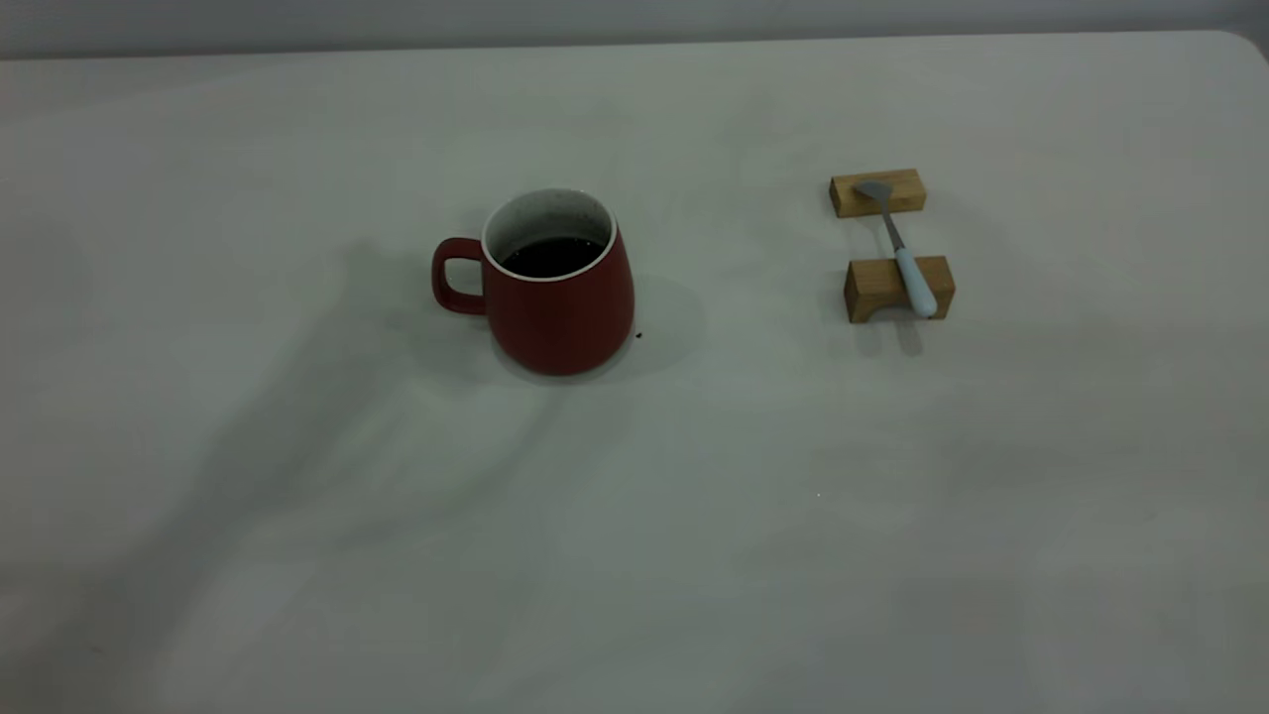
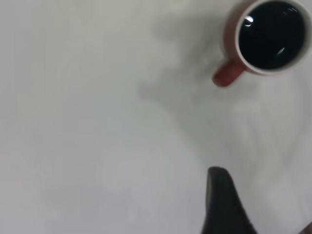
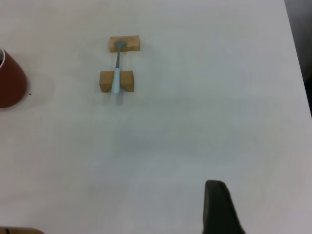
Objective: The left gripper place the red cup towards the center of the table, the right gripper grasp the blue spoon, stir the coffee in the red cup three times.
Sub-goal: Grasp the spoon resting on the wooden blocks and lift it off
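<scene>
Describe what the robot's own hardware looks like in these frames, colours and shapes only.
Very little shows. The left end effector appears only as one black, smooth finger with a rounded tip. The right end effector shows the same: a single black rounded finger. No cables, markings or arm links are visible, and the exterior view shows no arm.

Left end effector (image 2: pixel 226 204): one dark finger visible, raised above surface. Right end effector (image 3: pixel 222 207): likewise raised.
</scene>
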